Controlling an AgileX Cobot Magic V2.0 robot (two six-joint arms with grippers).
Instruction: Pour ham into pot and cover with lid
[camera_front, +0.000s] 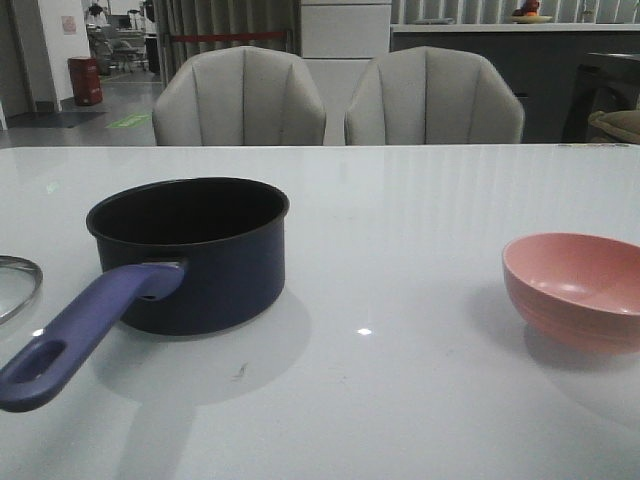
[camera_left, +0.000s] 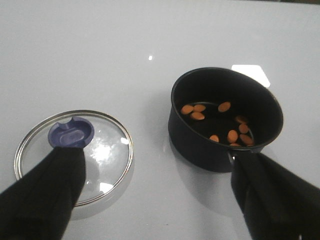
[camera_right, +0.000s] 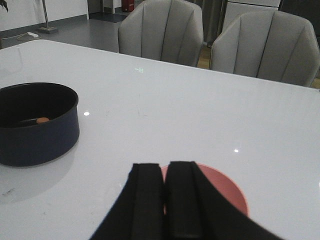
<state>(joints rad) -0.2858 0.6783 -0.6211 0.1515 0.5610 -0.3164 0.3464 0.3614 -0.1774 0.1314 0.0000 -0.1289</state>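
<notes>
The dark navy pot (camera_front: 205, 275) stands at the left of the table, its purple-blue handle (camera_front: 80, 330) pointing toward the near edge. Several orange ham slices (camera_left: 198, 115) lie on its bottom; one slice (camera_right: 43, 120) also shows in the right wrist view of the pot (camera_right: 37, 137). The glass lid (camera_left: 102, 150) lies flat on the table to the left of the pot (camera_left: 200, 147), knob (camera_left: 71, 132) up; only its rim (camera_front: 18, 283) shows in front. My left gripper (camera_left: 156, 155) hovers open above both. My right gripper (camera_right: 164, 167) is shut and holds nothing.
A pink bowl (camera_front: 580, 285) sits at the right of the table, and in the right wrist view this bowl (camera_right: 225, 187) lies partly behind the fingers. Two grey chairs (camera_front: 240, 100) (camera_front: 435, 100) stand beyond the far table edge.
</notes>
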